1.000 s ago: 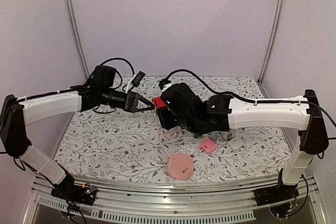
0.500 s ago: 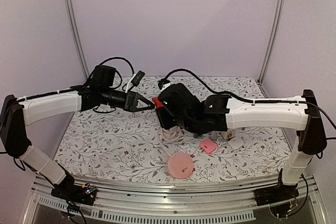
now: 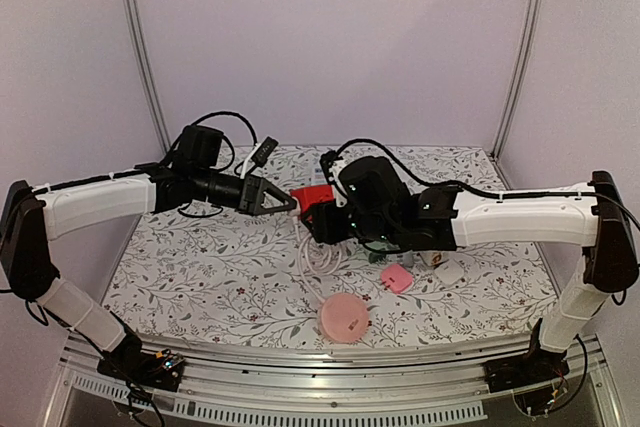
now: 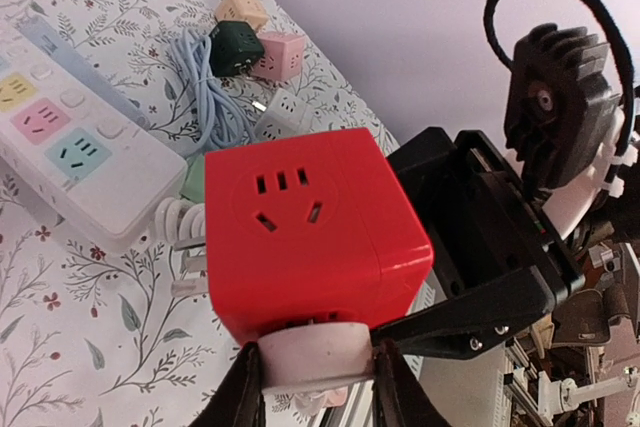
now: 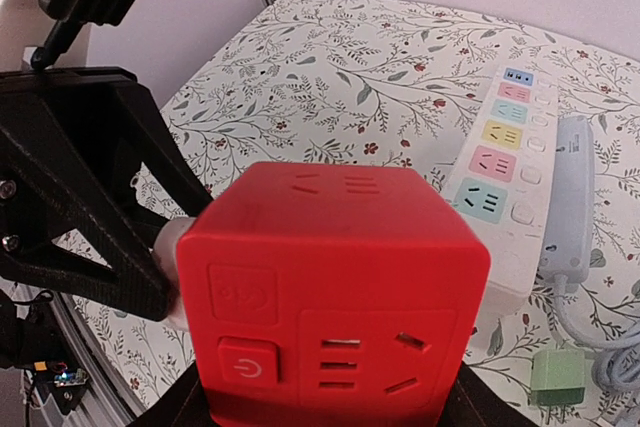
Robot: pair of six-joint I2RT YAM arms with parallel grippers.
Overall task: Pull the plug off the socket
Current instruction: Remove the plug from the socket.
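above floral desk [image 3: 190,267], left claw [image 3: 281,203] is pinching white plug [image 4: 315,369], right claw [image 3: 318,215] is clamping red socket cube [image 4: 310,227]; either grip is risking slipping if pulled crookedly.

This was a robotics lab test cell, not a home. A left arm [image 3: 100,202] and a right arm [image 3: 520,219] were bolted to a slotted aluminium rail [image 3: 330,369] along the near edge of the worktop [image 3: 200,267], with a small bare circuit board [image 3: 165,359] and loose cables at the bases. Plain lilac wall panels [image 3: 330,37] between metal posts [image 3: 140,47] closed in the far, left and right sides, and a floral cloth covered the worktop.
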